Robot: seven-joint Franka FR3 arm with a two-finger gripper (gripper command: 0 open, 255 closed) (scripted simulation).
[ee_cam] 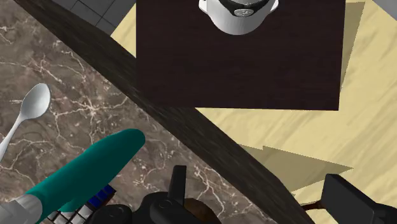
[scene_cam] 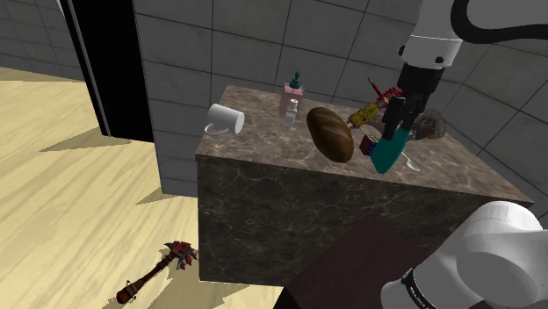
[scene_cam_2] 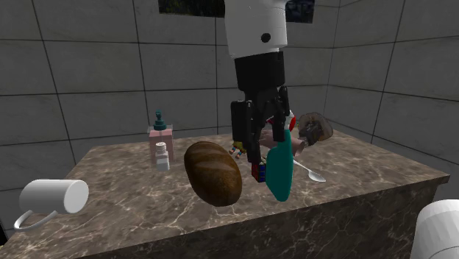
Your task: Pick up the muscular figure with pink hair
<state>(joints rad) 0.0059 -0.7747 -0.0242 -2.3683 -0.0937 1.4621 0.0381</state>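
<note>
Black two-finger gripper (scene_cam_2: 261,147) at centre frame, fingers apart, clasping nothing; recentre on teal-legged muscular figure (scene_cam_2: 278,176) just beside before closing.

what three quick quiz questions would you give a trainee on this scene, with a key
1. True or false: the white mug stands upright on the counter.
2. What lies on the floor beside the counter? A) a spiked club B) a kettle C) a plate
3. Short answer: in the wrist view, are the fingers of the gripper apart or together?
Key: 1 false, it lies on its side; 2 A; 3 apart.
</note>
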